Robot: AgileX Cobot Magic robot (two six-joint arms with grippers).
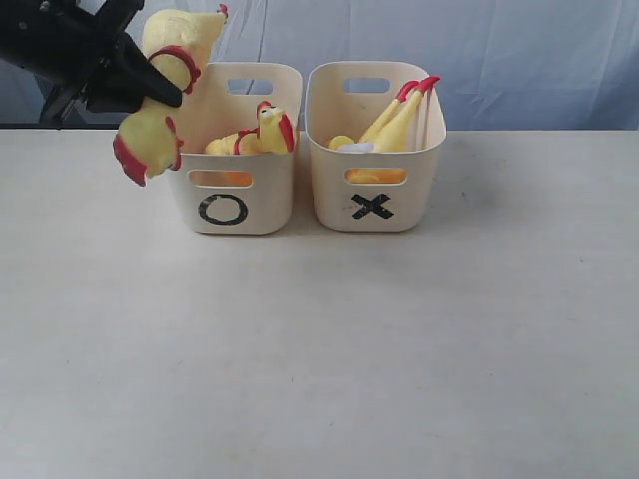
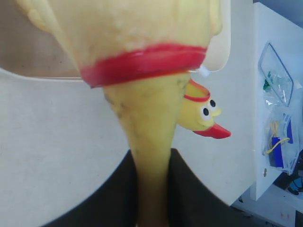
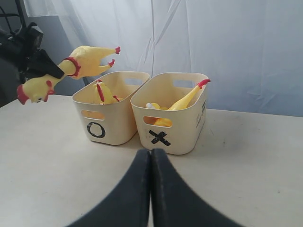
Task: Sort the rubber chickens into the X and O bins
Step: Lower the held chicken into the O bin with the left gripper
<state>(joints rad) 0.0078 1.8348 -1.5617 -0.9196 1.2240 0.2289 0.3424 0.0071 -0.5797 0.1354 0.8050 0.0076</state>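
We have the left gripper (image 1: 150, 88) clamped on the rubber chicken (image 1: 180, 38) at its neck, head dangling below the jaws, outside the O bin (image 1: 250, 200) rim. If we release here, it may topple out. Right gripper (image 3: 151, 158) pressed together, empty.

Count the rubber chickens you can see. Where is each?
3. First chicken in the left gripper, beside the O bin; second chicken inside that bin; third chicken in the X bin, feet up. More may be hidden inside.

exterior and right wrist views both face the bins (image 1: 232, 190).
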